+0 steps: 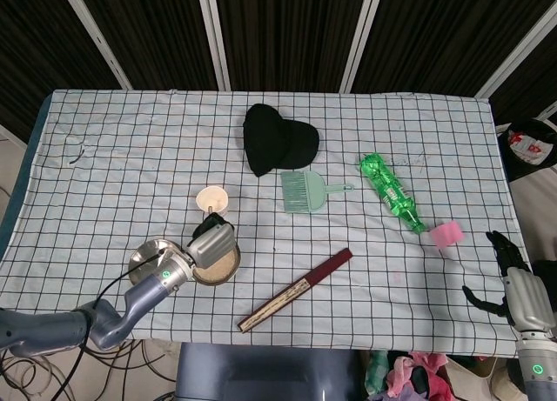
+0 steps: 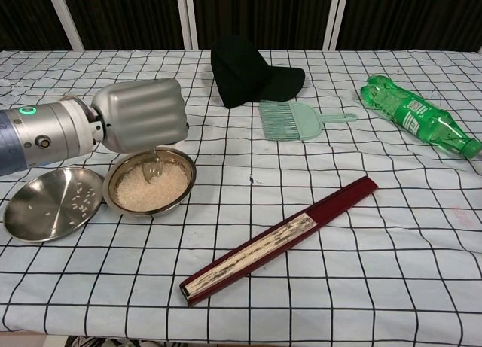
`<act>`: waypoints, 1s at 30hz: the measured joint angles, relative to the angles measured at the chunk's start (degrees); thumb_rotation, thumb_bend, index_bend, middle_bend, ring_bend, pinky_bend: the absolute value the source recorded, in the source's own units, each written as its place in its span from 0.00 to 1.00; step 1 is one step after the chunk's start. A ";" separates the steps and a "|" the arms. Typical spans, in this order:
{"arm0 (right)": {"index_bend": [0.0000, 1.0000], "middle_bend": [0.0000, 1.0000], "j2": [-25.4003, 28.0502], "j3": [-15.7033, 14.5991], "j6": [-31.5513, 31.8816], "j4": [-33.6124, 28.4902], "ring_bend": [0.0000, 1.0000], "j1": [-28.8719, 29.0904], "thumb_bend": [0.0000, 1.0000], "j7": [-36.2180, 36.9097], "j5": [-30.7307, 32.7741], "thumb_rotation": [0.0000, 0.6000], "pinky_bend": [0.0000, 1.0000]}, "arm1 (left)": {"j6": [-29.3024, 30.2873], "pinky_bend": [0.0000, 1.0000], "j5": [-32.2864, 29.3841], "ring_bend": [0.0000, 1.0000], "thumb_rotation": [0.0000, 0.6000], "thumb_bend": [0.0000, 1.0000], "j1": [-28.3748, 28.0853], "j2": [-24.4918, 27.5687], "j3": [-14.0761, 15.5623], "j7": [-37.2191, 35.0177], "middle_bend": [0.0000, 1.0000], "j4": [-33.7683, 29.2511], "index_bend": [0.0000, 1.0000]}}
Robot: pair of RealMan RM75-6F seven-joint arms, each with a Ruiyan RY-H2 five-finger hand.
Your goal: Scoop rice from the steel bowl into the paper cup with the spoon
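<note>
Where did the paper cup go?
In the head view the paper cup stands left of centre, just behind the steel bowl and the left hand; in the chest view that hand hides it.

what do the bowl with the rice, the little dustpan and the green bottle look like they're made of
The bowl looks like polished steel: its rim is grey and reflective, like the shallow dish beside it. The dustpan seems to be matte moulded plastic, an even pale mint green with comb-like teeth. The green bottle appears to be thin clear-tinted plastic, translucent and glossy, with a printed label.
</note>
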 measured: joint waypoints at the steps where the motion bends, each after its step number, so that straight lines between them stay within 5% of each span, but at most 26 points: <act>1: 0.00 0.00 0.01 0.02 -0.02 -0.06 0.00 -0.01 0.21 0.11 0.05 1.00 0.17 | -0.13 1.00 0.08 1.00 1.00 0.47 -0.02 0.19 0.12 0.18 1.00 -0.05 0.74; 30: 0.00 0.00 0.07 0.19 0.13 -0.26 0.00 -0.13 0.21 0.72 0.12 1.00 0.17 | -1.61 1.00 1.43 1.00 1.00 0.47 1.18 -2.33 0.48 1.78 1.00 0.15 0.74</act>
